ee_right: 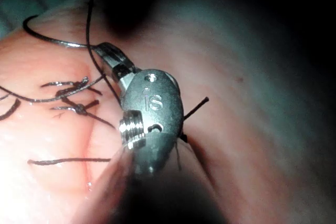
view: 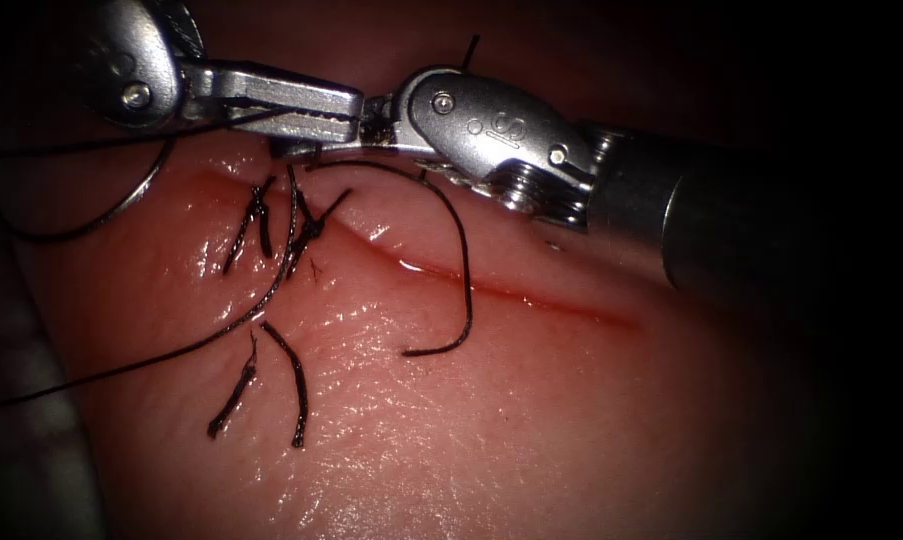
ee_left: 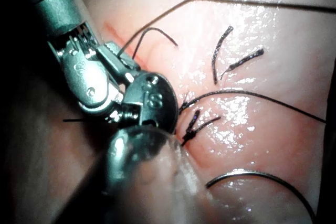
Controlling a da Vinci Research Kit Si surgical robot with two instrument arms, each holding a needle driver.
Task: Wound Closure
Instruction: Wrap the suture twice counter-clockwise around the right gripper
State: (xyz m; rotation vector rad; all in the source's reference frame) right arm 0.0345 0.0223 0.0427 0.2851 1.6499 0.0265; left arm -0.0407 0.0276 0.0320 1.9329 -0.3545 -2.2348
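Dark vignetted edges, wet glare on tissue [view: 491, 400]

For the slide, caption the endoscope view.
Both tools, left and right, meet tip to tip above the cut; needle rests at left.

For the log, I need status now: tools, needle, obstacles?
Left tool, right tool shut on thread. Needle unheld, left of cut. Loose thread ends nearby.

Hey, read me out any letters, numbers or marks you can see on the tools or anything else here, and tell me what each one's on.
"IS": engraved on the metal wrist housing of the right arm's tool, sideways in the endoscope view, rotated in the left wrist view, upright in the right wrist view.
Small round marks beside those letters on the same housing: too small to read as characters.
Left arm's tool: no legible marking.
Tissue, needle, thread: no text.
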